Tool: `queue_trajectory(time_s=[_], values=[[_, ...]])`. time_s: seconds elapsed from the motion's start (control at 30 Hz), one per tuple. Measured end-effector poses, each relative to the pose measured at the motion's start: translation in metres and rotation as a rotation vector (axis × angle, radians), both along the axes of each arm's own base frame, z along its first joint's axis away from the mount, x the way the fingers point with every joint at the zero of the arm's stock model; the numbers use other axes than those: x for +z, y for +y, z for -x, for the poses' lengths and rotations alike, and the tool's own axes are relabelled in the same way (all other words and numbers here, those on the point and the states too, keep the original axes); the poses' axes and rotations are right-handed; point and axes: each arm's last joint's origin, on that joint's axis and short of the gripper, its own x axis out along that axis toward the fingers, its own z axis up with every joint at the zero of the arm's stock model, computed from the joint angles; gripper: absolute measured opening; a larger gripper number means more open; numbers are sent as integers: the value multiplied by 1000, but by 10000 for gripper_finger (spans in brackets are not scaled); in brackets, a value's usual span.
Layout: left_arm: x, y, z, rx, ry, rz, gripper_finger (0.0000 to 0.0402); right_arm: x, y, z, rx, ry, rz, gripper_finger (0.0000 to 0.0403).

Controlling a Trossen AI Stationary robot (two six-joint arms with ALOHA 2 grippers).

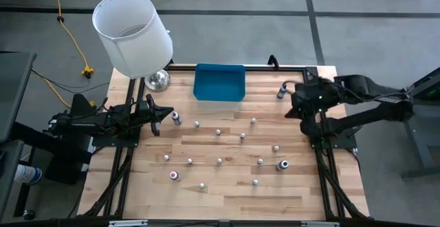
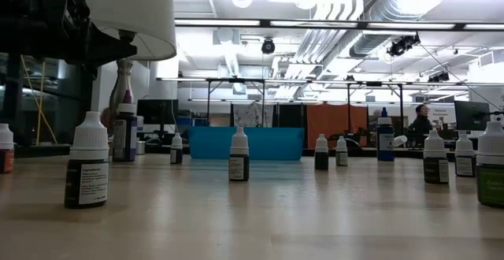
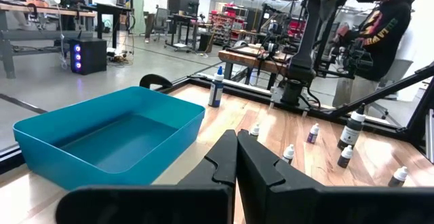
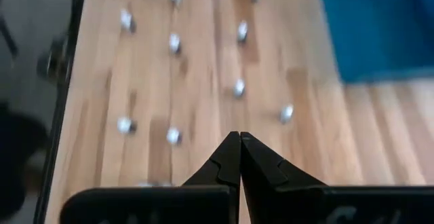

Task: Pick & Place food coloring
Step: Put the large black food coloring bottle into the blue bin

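Table (image 1: 227,206) edges hold both closed grippers; food coloring (image 1: 219,161) scattered between.

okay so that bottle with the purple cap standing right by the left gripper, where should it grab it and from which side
Grip the purple-capped bottle across its body just under the cap, coming straight down from above. It stands upright with bare wood all round, so the fingers fit either side. The left gripper is shut and must open first.

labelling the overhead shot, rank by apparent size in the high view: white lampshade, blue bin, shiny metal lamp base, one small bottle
1. White cylindrical lampshade, and it sits nearer the camera, so its lead over the bin is clear.
2. Blue plastic bin.
3. Shiny metal lamp base.
4. Small white-capped dropper bottle.
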Motion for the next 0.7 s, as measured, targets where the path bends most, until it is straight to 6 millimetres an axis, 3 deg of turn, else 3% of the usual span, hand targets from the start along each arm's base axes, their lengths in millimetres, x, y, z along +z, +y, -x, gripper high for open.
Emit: queue_trajectory(time_s=[0.27,0.5,0.7], values=[[0,0,0,0,0,0,0,-6,27,1,189,207,-62,0],[0,0,0,0,0,0,0,-12,58,0,402,286,-96,0],[0,0,0,0,0,0,0,-26,83,-11,410,377,-34,0]])
